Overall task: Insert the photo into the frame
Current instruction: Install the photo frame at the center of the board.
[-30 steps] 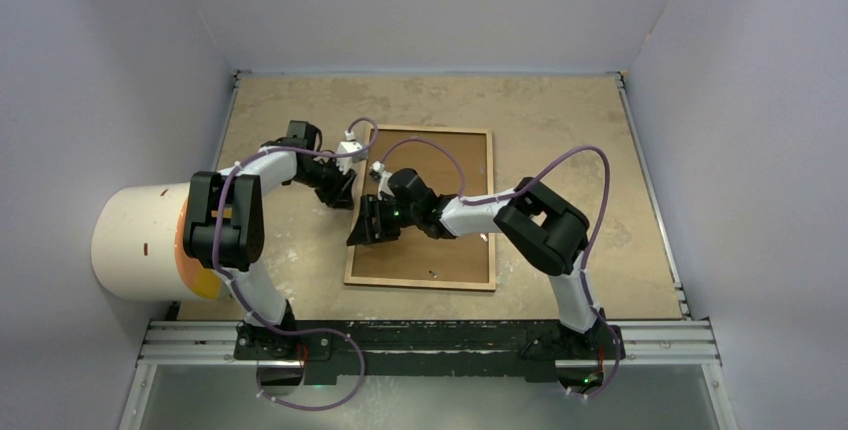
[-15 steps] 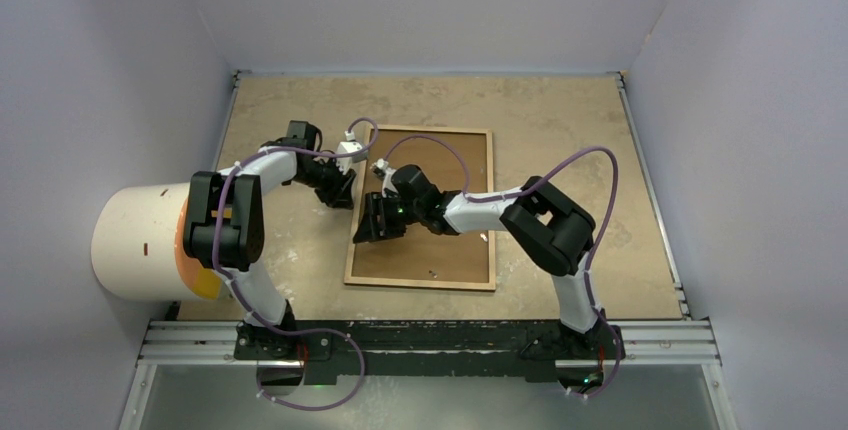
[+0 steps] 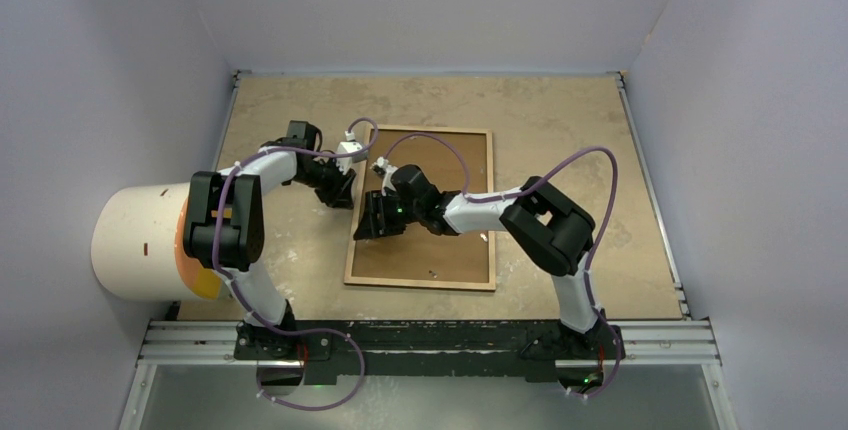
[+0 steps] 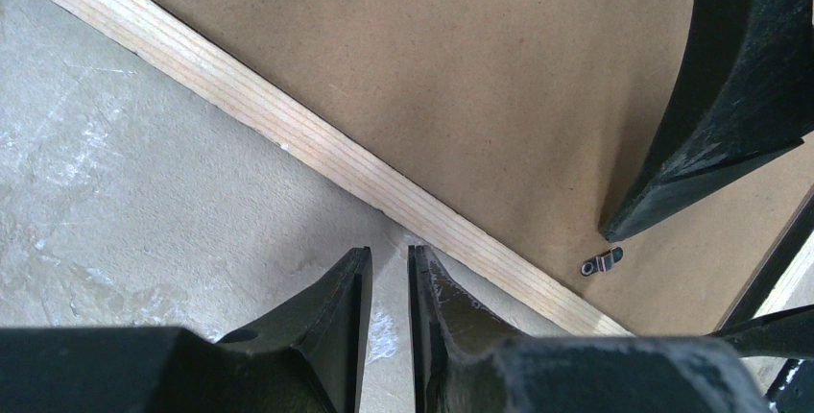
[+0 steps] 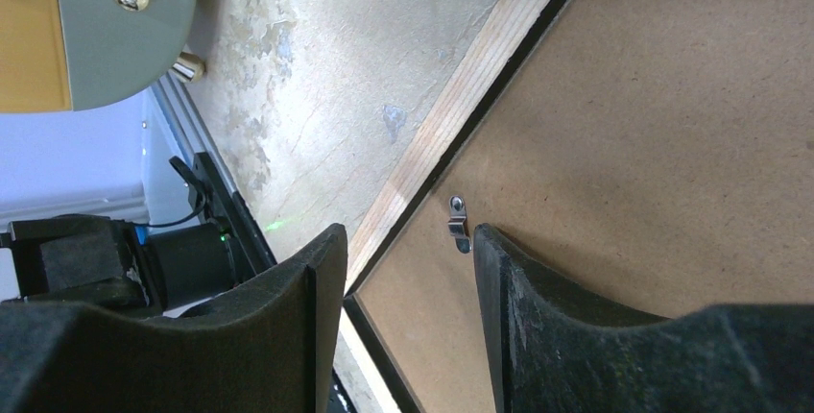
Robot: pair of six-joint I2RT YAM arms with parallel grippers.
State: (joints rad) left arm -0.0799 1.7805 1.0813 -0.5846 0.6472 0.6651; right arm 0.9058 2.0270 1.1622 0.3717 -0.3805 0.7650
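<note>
The frame [image 3: 420,284] lies back up on the table, its light wood rim around a brown backing board [image 3: 450,240]. The photo is hidden or out of view. My left gripper [image 3: 340,190] is just outside the frame's left rim [image 4: 288,134]; its jaws [image 4: 389,255] stand nearly shut with a narrow gap and nothing between them. My right gripper [image 3: 368,222] hangs over the frame's left edge. It is open [image 5: 408,235] and empty, with one finger over the rim [image 5: 461,86] and the other over the board, beside a small metal clip [image 5: 459,221].
A large white cylinder with an orange end [image 3: 135,240] stands at the table's left edge. Another metal clip [image 3: 432,273] sits near the frame's near rim. The right gripper's finger [image 4: 739,96] shows in the left wrist view, over the board.
</note>
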